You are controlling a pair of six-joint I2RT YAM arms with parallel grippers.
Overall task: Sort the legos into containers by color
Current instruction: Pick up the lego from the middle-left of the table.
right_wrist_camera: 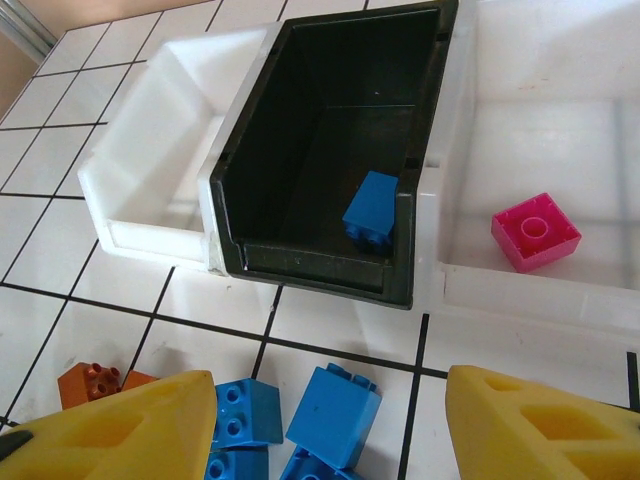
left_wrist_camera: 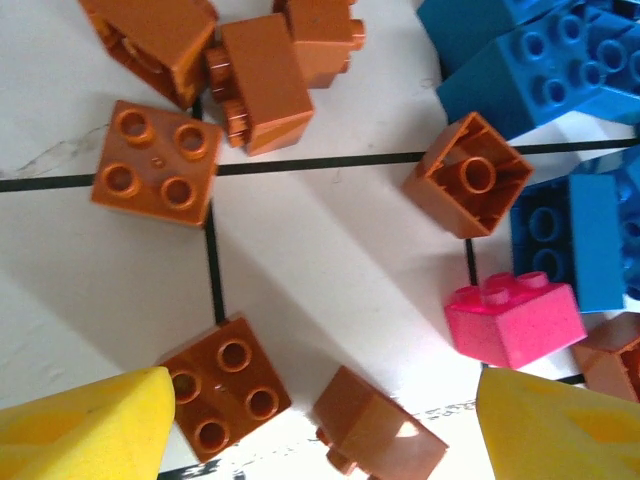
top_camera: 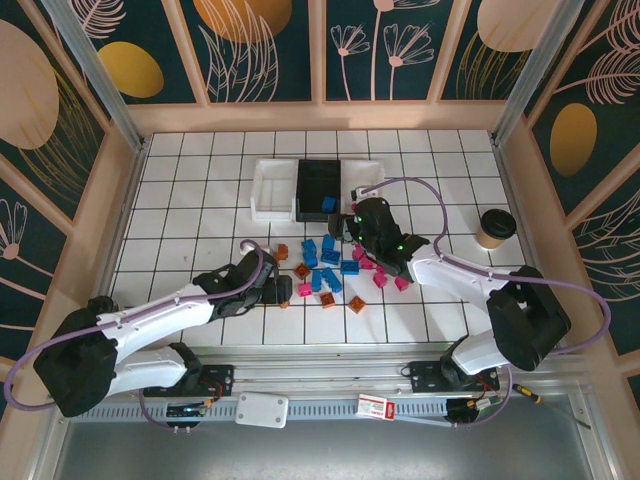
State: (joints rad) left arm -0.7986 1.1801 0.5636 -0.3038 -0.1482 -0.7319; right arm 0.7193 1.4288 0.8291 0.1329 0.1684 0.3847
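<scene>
The legos (top_camera: pixel 322 272) are lying loose in a cluster on the middle of the tiled table (top_camera: pixel 190 190), just on the near side of the containers (top_camera: pixel 268 208). These are standing in a row, wall to wall: a white bin (right_wrist_camera: pixel 150 235), a black bin (right_wrist_camera: pixel 300 262) and a second white bin (right_wrist_camera: pixel 520 295). One blue brick (right_wrist_camera: pixel 370 210) is lying in the black bin and one pink brick (right_wrist_camera: pixel 535 230), hollow side up, in the second white bin. The sorting is therefore judged to be at an early stage, with most pieces not yet binned.

The left gripper (left_wrist_camera: pixel 325 405) is being held low over the orange-brown pieces, jaws apart and nothing clamped. An orange-brown brick (left_wrist_camera: pixel 380 435) is lying between the yellow fingers (left_wrist_camera: pixel 90 430), touched by neither, so a pick of that brick appears to be the step in hand. It is lying on its side, studs pointing toward the lower left of the wrist view. Its long axis appears to be running diagonally across the gap.

The next move is thought to call for a small turn of the wrist, a descent and a closing across the short faces. The studs-up square brick (left_wrist_camera: pixel 222 400) just beside it is to be avoided. The right gripper (right_wrist_camera: pixel 330 425) is hovering over blue pieces near the black bin, jaws likewise apart and empty.
</scene>
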